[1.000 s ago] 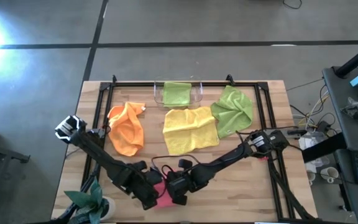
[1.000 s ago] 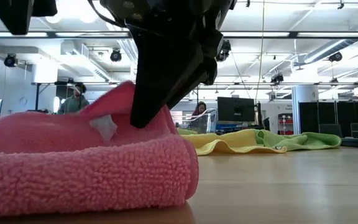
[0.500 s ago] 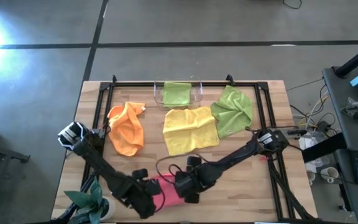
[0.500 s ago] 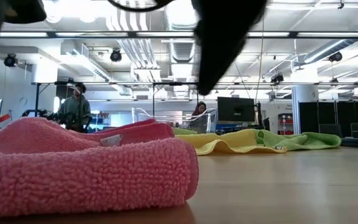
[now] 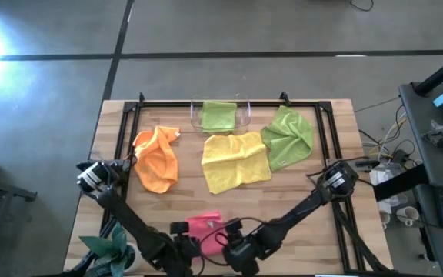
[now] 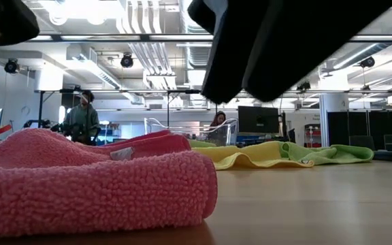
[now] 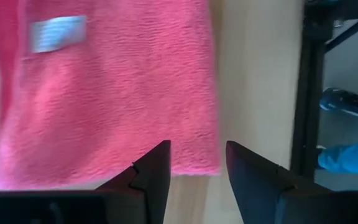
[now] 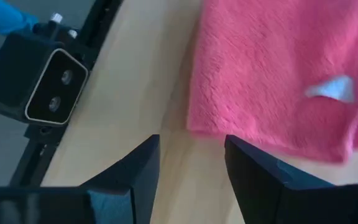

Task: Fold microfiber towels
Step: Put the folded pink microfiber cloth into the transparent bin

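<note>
**Pink towel down, three more cloths left to fold**

Pink towel [image 5: 204,228] lies folded near the front edge of the table [image 5: 298,215], flat and free of both arms. In each wrist view the dark fingers stand apart with bare wood and the towel's edge showing between them, so neither gripper holds anything. The left gripper [image 7: 194,163] hangs above one edge of the folded cloth; the right gripper [image 8: 191,155] hangs above another edge, close to the table frame. In the high view both grippers sit low at the front, one on each side of the pink towel, well apart from the other cloths.

The step in hand looks like the approach to another fold. The pink towel reads as only partly folded, since the low view shows it doubled over with a rounded fold edge.

Further back lie the orange towel [image 5: 157,158], crumpled at the left, the yellow towel [image 5: 236,160], spread fairly flat in the middle, and a lime green towel [image 5: 289,135], rumpled at the right. A second lime green towel [image 5: 218,115] sits in the clear plastic tray [image 5: 195,117] at the back edge.

The next move probably calls for both arms to close on the pink towel's near edge and fold it again; of the unfolded cloths, the yellow one is nearest and flattest. Each gripper would need a corner or edge.

A small white label [image 7: 57,32] is sewn onto the pink towel; no writing on it can be read.
</note>
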